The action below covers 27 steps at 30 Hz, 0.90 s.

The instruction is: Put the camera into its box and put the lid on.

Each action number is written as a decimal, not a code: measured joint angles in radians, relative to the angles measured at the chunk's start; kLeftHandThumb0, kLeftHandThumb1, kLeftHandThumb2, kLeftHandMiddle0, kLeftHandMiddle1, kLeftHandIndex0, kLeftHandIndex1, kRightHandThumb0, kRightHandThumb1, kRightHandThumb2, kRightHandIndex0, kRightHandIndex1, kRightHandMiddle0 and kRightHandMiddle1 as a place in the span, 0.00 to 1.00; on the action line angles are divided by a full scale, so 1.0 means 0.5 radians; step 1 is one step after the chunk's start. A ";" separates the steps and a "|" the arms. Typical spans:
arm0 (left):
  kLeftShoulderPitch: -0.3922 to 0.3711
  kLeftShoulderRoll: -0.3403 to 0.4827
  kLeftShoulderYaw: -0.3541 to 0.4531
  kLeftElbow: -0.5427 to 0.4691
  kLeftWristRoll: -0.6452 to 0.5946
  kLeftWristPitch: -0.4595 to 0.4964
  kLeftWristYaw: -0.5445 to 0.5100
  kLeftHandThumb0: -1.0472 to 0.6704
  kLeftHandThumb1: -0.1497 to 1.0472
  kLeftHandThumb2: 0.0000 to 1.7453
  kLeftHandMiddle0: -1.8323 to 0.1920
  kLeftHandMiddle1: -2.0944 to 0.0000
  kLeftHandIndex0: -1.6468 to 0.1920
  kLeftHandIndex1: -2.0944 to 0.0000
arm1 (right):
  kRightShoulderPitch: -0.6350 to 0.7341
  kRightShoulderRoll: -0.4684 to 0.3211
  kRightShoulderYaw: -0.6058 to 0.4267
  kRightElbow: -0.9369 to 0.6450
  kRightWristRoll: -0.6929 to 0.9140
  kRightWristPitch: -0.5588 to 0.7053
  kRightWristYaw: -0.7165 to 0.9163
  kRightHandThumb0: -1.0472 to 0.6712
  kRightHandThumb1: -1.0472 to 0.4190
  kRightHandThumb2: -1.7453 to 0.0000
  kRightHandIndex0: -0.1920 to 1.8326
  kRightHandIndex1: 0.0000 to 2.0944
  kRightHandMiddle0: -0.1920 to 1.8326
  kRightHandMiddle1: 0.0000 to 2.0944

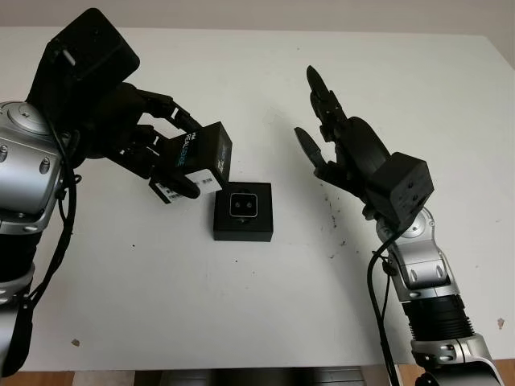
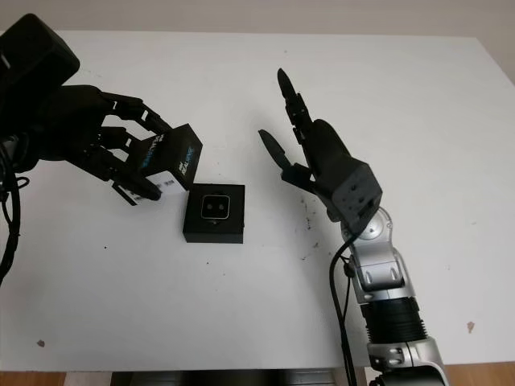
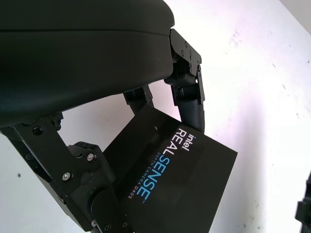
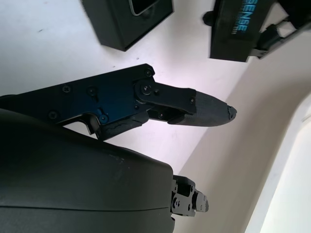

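Observation:
A black open box [image 1: 243,212] lies flat on the white table, with the silver camera [image 1: 243,205] set inside it. Just left of and above the box, my left hand [image 1: 157,157] is shut on the black lid [image 1: 197,157], which carries RealSense lettering and a white label. The lid [image 3: 180,184] hangs tilted in the air, its lower edge near the box's upper left corner. My right hand [image 1: 322,133] is open above the table to the right of the box, holding nothing. The box [image 4: 127,19] and the lid [image 4: 243,29] appear in the right wrist view beyond the fingers.
The white table [image 1: 265,314] has small dark specks to the right of the box [image 1: 330,217] and one near its front left [image 1: 75,342]. The table's far edge runs along the top of the head views.

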 measured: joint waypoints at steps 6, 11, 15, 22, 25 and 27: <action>0.060 -0.105 -0.018 -0.041 -0.018 -0.072 0.151 0.48 0.89 0.03 0.73 0.28 0.69 0.32 | 0.010 0.117 -0.074 0.002 0.172 -0.064 -0.042 0.20 0.00 0.62 0.00 0.00 0.00 0.00; 0.097 -0.174 -0.020 -0.044 -0.016 -0.185 0.247 0.49 0.91 0.03 0.75 0.26 0.72 0.31 | 0.011 0.144 -0.079 0.004 0.201 -0.067 -0.056 0.17 0.00 0.64 0.00 0.00 0.00 0.00; 0.100 -0.198 -0.039 -0.044 -0.008 -0.183 0.302 0.49 0.91 0.03 0.74 0.22 0.73 0.28 | 0.013 0.149 -0.088 0.004 0.227 -0.068 -0.054 0.17 0.00 0.64 0.00 0.00 0.00 0.00; 0.122 -0.175 -0.095 -0.061 0.000 -0.170 0.300 0.50 0.91 0.03 0.75 0.21 0.74 0.28 | 0.013 0.149 -0.102 0.009 0.229 -0.072 -0.056 0.17 0.00 0.65 0.00 0.00 0.00 0.00; 0.123 -0.165 -0.090 -0.064 -0.027 -0.132 0.283 0.51 0.91 0.03 0.74 0.21 0.73 0.27 | 0.013 0.149 -0.102 0.016 0.228 -0.084 -0.057 0.17 0.00 0.65 0.00 0.00 0.00 0.00; 0.126 -0.164 -0.086 -0.065 -0.056 -0.093 0.267 0.50 0.91 0.03 0.73 0.22 0.73 0.27 | 0.013 0.152 -0.102 0.019 0.228 -0.092 -0.058 0.17 0.00 0.66 0.00 0.00 0.00 0.00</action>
